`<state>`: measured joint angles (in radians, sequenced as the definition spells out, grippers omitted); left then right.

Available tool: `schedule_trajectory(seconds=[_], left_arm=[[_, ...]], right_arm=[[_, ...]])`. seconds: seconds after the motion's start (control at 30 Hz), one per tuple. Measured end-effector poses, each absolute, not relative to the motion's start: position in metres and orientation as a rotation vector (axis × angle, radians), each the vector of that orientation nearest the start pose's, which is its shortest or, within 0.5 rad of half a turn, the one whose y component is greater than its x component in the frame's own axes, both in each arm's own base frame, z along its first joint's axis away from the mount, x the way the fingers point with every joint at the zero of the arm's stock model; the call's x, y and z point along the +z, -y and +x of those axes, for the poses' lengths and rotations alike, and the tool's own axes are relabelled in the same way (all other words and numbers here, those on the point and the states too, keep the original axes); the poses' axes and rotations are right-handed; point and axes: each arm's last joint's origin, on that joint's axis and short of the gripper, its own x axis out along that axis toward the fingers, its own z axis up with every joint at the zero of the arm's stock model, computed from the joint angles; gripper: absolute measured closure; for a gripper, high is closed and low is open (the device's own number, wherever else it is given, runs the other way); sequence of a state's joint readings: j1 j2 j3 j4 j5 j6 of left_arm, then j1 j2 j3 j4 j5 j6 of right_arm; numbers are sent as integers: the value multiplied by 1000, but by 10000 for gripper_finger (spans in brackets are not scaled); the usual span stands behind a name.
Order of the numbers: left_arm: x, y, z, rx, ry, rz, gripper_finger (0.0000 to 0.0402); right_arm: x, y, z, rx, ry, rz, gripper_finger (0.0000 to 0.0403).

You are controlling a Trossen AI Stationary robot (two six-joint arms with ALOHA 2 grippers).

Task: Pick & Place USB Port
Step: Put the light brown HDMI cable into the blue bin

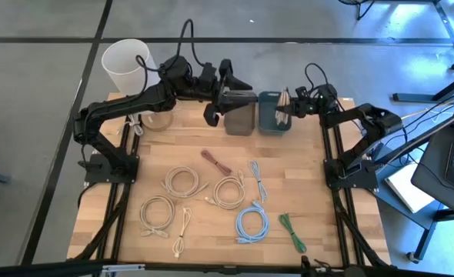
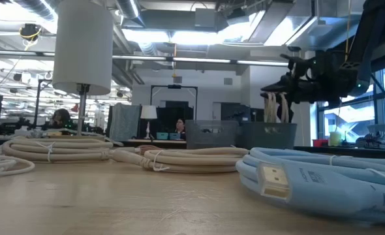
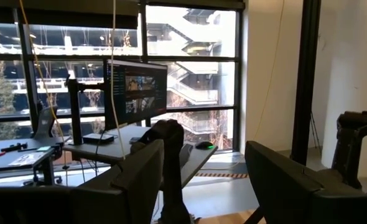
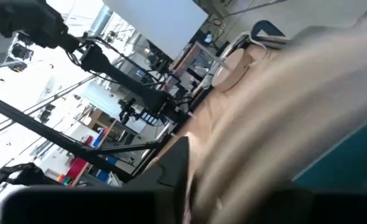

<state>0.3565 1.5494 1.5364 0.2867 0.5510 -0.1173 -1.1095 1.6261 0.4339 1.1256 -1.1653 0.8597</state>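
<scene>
My right gripper [image 1: 292, 103] hangs over the teal bin [image 1: 270, 117] at the table's far edge, shut on a beige USB cable bundle [image 2: 275, 108] whose loops dangle into the bin [image 2: 265, 135]. In the right wrist view the beige cable [image 4: 277, 118] blurs across the picture. My left gripper [image 1: 221, 103] is open and holds nothing. It hovers above the grey bin [image 1: 241, 117] beside the teal one, and its left wrist view looks level into the room between spread fingers [image 3: 140, 177]. Several more coiled cables lie flat on the table. My right gripper holds the beige cable bundle by its upper end [image 2: 278, 96], coming at it from the side. The loops hang below the fingers, down into the teal bin. The gripper body and blur hide the exact place of contact.
Beige coils [image 1: 182, 181] [image 1: 228, 191] [image 1: 156, 211], a white cable [image 1: 182, 225], a light blue coil [image 1: 252, 223], a green cable [image 1: 292, 231] and a brown one [image 1: 216, 161] lie mid-table. A white bucket [image 1: 127, 65] stands off the far left corner. People sit in the room beyond.
</scene>
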Motion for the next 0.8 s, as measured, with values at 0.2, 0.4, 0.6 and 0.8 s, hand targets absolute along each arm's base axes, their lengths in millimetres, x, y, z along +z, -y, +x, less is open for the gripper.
schedule_trajectory(seconds=[0.2, 0.4, 0.6, 0.8], left_arm=[[449, -108, 332, -207, 235, 4, 180], [449, -108, 332, -207, 234, 3, 180], [449, -108, 332, -207, 234, 3, 180], [449, -108, 333, -209, 233, -2, 180]], right_arm=[[155, 221, 140, 37, -57, 912, 313], [155, 221, 140, 37, -56, 899, 333], [155, 221, 140, 37, -56, 906, 333], [156, 222, 140, 38, -54, 896, 300]])
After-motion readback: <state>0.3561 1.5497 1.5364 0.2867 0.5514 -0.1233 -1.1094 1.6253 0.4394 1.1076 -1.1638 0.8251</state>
